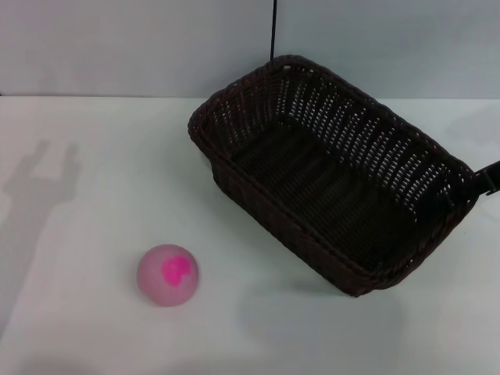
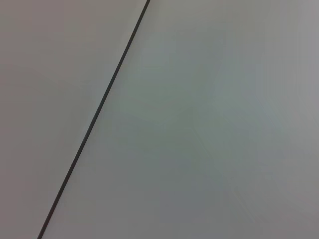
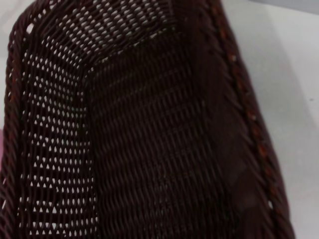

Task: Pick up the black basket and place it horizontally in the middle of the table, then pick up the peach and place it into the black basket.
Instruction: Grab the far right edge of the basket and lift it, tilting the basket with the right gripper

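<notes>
The black basket [image 1: 328, 183] sits diagonally at the middle right of the white table [image 1: 94, 156], open side up. It seems held a little off the table, with a faint shadow beneath its near corner. My right gripper [image 1: 486, 178] shows only as a dark part at the basket's right rim and grips it there. The right wrist view looks straight into the basket's woven inside [image 3: 144, 134]. The peach [image 1: 168, 274], pale pink with a magenta blotch, lies on the table at the front left, apart from the basket. My left gripper is out of view.
A grey wall [image 1: 117, 47] with a dark vertical seam [image 1: 274, 27] stands behind the table. The left wrist view shows only that wall and seam [image 2: 94, 119]. A gripper-shaped shadow [image 1: 43, 176] falls on the table's left side.
</notes>
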Tool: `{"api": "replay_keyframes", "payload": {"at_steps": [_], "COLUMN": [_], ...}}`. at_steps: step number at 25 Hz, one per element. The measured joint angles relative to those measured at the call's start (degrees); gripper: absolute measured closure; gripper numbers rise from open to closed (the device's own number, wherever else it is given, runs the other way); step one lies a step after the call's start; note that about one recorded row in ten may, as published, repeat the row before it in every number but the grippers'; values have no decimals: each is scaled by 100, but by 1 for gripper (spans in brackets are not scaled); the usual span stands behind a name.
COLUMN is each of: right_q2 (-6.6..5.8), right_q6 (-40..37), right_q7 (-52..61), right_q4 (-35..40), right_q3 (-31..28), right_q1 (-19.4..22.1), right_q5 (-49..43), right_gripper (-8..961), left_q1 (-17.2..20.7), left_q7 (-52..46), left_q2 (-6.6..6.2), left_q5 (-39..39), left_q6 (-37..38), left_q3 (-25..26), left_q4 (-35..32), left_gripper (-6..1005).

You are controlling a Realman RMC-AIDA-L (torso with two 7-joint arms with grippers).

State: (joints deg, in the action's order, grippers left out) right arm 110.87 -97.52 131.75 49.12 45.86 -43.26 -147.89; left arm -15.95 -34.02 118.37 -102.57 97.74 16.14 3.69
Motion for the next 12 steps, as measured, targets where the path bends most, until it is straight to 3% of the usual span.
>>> {"api": "replay_keyframes", "payload": {"at_steps": [5, 12], "right_q2": [66, 67], "right_q6": [17, 84], "right_q7": [-41, -115], "right_q4": [-6, -13], "right_q3": [94, 113], "right_q1": [-3, 15], "right_q5": [-14, -18], "right_gripper": [228, 441], "left_q1": [0, 4], "left_q7": [0, 0], "left_q2": [3, 12], "left_q5": [0, 1], "left_q6": [-11, -35], "left_q3": [-5, -9], "left_q4": [3, 56], "left_gripper": [507, 502]}}
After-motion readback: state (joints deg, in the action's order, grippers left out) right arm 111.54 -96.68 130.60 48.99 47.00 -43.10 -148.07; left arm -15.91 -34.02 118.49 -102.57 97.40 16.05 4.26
